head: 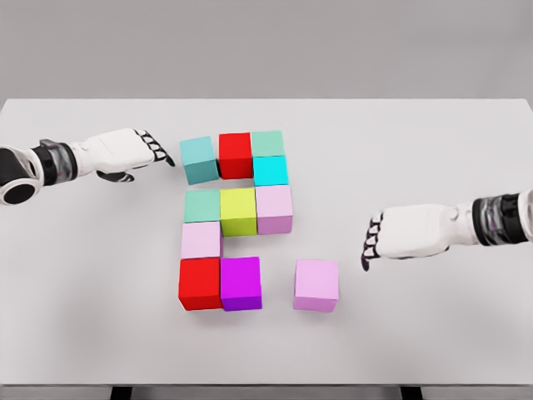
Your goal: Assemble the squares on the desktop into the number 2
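Pink last cube (316,284) sits near-right on the white surface (433,142), just apart from the purple cube (241,282), so the bottom bar of the 2 is unfinished. Rest looks built except for the askew teal cube: top row teal (199,158), red (236,154), mint (267,142); cyan (271,170) below; middle row, pale pink link (201,240), bottom red (200,282). My right hand (391,237) hovers right of the loose cube, fingers loosely apart, empty. My left hand (125,152) rests far-left, fingers extended, holding nothing. Left: slide the pink cube flush and straighten the teal one.
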Tool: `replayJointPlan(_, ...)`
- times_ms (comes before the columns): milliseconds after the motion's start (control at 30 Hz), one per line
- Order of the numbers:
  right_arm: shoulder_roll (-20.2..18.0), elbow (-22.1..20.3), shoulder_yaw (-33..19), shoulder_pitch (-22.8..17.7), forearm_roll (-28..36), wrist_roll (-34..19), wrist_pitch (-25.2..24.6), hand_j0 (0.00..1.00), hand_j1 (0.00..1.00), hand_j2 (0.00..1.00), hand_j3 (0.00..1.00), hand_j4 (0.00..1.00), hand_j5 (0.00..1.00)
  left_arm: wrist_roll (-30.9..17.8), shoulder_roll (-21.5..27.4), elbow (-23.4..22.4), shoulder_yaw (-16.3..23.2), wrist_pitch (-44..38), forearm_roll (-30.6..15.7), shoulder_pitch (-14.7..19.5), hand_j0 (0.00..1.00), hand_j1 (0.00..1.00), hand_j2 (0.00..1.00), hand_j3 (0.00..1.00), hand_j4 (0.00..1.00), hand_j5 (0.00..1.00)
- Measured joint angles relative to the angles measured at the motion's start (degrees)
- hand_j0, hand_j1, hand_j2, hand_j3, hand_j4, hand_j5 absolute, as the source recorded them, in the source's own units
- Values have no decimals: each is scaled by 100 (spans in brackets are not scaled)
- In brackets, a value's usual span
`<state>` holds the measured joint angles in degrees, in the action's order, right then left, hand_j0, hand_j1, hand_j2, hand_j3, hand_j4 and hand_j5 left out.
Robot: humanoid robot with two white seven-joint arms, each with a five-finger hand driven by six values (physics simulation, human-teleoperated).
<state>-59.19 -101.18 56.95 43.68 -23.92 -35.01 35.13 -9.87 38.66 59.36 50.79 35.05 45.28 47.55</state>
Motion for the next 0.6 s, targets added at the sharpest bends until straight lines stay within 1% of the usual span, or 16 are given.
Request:
replayJointPlan(233, -11, -5, 292, 0, 191, 0, 0, 66, 66, 66, 66, 66, 66, 0, -36, 48, 19, 0, 7, -26, 80, 80, 80, 80, 80, 80)
replayJointPlan(367, 10, -11, 338, 0, 416, 0, 0, 63, 63, 63, 63, 63, 63, 0, -54, 68, 23, 0, 14, -26, 80, 80, 80, 80, 80, 80)
replayJointPlan(600, 68, -14, 379, 0, 726, 0, 0, 62, 62, 62, 62, 62, 62, 0, -67, 68, 25, 0, 21, -9, 80, 80, 80, 80, 80, 80)
